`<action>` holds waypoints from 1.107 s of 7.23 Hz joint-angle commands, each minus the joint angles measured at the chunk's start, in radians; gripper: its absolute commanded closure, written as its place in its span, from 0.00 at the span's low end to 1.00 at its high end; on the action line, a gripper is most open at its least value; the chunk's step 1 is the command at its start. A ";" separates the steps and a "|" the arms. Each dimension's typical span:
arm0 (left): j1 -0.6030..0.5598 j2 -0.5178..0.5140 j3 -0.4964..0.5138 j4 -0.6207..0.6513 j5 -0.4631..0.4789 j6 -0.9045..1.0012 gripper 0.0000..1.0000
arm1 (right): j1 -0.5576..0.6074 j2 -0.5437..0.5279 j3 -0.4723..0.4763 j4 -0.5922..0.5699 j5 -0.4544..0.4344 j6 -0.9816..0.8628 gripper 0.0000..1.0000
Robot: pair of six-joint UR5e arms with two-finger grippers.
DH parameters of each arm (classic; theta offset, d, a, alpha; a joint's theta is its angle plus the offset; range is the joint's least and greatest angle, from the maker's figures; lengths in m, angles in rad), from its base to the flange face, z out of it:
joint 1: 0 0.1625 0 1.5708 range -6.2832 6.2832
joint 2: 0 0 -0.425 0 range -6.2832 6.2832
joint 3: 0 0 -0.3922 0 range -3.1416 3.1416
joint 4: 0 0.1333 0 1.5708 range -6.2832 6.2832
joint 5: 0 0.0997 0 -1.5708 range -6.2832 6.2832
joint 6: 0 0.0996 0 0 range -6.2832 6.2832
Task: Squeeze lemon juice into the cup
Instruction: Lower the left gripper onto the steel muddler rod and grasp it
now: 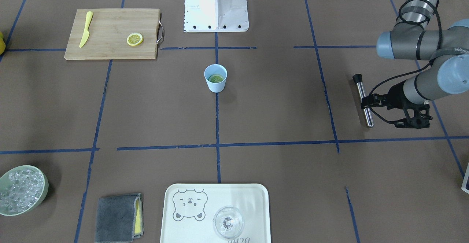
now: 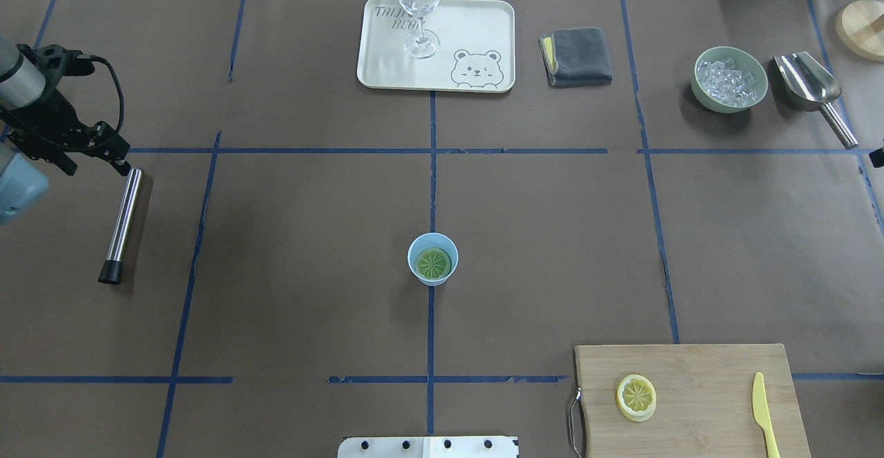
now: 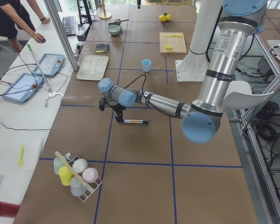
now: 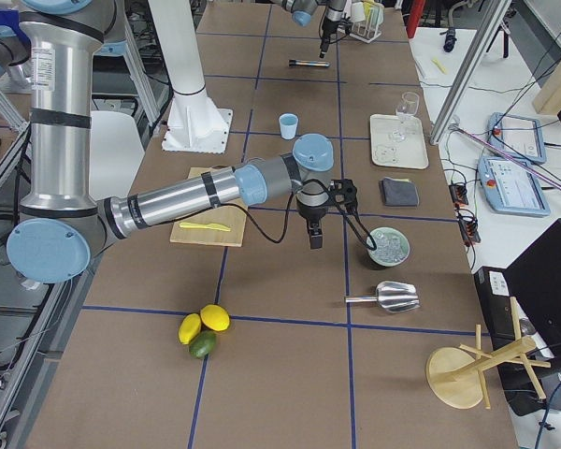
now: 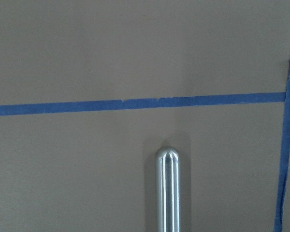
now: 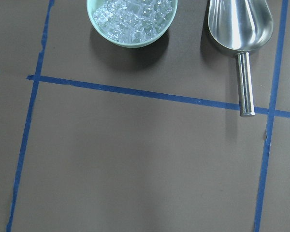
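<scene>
The light blue cup (image 2: 442, 242) stands at the table's middle, also seen in the front view (image 1: 215, 85). One lime slice (image 2: 433, 262) lies flat inside it. A lemon slice (image 2: 636, 396) lies on the wooden cutting board (image 2: 697, 375). My left gripper (image 2: 103, 161) hovers at the far left, fingers apart and empty, just beyond the rounded end of a steel rod (image 2: 124, 220). That rod lies on the table and also shows in the left wrist view (image 5: 167, 193). My right gripper (image 4: 314, 236) hangs near the ice bowl. I cannot tell whether it is open or shut.
A yellow plastic knife (image 2: 765, 413) lies on the board. A pale green bowl of ice (image 2: 731, 79) and a steel scoop (image 2: 808, 81) sit at the far right. A white tray (image 2: 387, 64) holds a clear glass (image 2: 420, 9). A grey cloth (image 2: 577, 56) lies beside it.
</scene>
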 commanded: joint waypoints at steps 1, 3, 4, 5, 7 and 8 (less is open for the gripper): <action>0.049 0.004 0.038 -0.077 0.023 -0.037 0.00 | 0.001 -0.004 0.000 0.000 -0.001 -0.001 0.00; 0.049 0.009 0.056 -0.094 0.031 -0.034 0.00 | 0.001 -0.004 0.000 0.000 -0.003 0.001 0.00; 0.049 0.012 0.058 -0.094 0.043 -0.033 0.00 | 0.001 -0.004 0.000 0.000 -0.001 0.001 0.00; 0.049 0.012 0.073 -0.097 0.053 -0.033 0.00 | 0.001 -0.004 0.001 0.000 -0.001 0.001 0.00; 0.049 0.013 0.086 -0.110 0.054 -0.033 0.00 | 0.001 -0.004 0.001 0.000 -0.003 0.001 0.00; 0.049 0.020 0.086 -0.111 0.054 -0.039 0.07 | 0.001 -0.004 0.001 0.000 -0.003 0.001 0.00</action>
